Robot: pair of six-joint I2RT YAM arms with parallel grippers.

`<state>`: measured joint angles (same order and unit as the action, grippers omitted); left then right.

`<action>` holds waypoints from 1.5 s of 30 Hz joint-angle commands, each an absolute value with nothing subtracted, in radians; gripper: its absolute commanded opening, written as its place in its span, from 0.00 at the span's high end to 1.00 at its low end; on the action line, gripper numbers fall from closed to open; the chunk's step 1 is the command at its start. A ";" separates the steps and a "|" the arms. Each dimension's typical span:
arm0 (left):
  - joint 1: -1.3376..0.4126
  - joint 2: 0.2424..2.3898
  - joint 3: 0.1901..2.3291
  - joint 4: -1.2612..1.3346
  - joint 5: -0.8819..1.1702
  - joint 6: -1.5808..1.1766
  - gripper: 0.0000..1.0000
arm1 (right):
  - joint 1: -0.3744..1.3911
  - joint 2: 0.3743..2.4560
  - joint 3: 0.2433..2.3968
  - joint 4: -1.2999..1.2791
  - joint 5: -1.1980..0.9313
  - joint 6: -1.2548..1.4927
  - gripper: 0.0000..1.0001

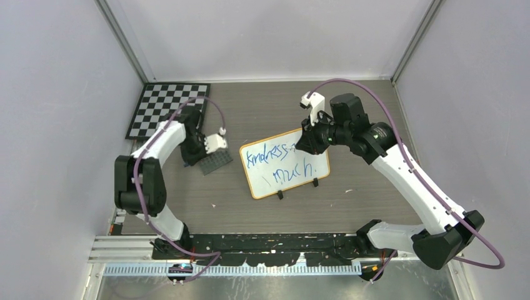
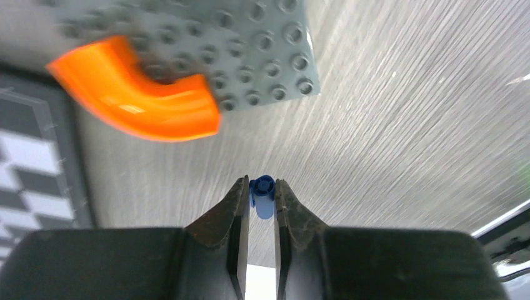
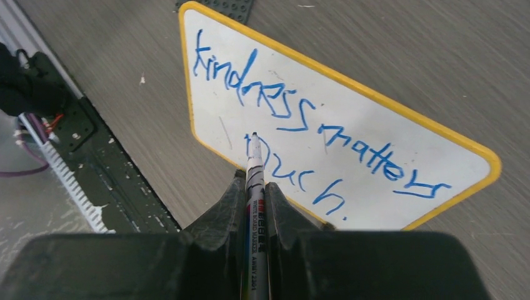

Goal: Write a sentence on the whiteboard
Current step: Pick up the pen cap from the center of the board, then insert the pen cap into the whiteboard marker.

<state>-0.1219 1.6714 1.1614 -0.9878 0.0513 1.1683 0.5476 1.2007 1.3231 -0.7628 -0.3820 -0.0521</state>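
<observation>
Whiteboard (image 1: pixel 258 181) lies at the middle of the table (image 1: pixel 262 106), skewed so its long side runs up to the right; white face, thin yellow-orange frame, rounded corners, two small black feet (image 1: pixel 280 194) along its near edge; grey studded plate (image 1: pixel 215 161) just beside its left end, checkerboard (image 1: pixel 165 109) at the far left corner. The sentence (image 3: pixel 284 103) is in blue marker, uneven hand, two lines: "kindness matters" above, "much." below; a faint grey stroke sits left of "much"; in the top view the end of the upper line is hidden behind the right arm. Right end effector (image 3: pixel 253 181) is clenched on the marker (image 3: pixel 254 165), whose dark tip points at the start of "much"; contact with the board cannot be told. Left end effector (image 2: pixel 261 187) is over the table beside the plate, its fingers pinched on a small blue cap (image 2: pixel 263 195); an orange curved piece (image 2: pixel 144 106) rests on the plate's edge.
</observation>
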 commanded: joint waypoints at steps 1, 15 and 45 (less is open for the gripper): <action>-0.117 1.555 1.328 -1.130 0.246 0.918 1.00 | 0.544 1.224 1.407 -0.829 -0.262 -0.123 1.00; -0.044 1.421 1.583 -1.020 0.606 0.179 1.00 | 0.582 1.203 1.596 -0.826 -0.068 -0.375 1.00; 0.122 1.032 0.797 0.279 1.023 -1.639 1.00 | 1.329 1.312 0.865 0.669 0.323 -1.501 1.00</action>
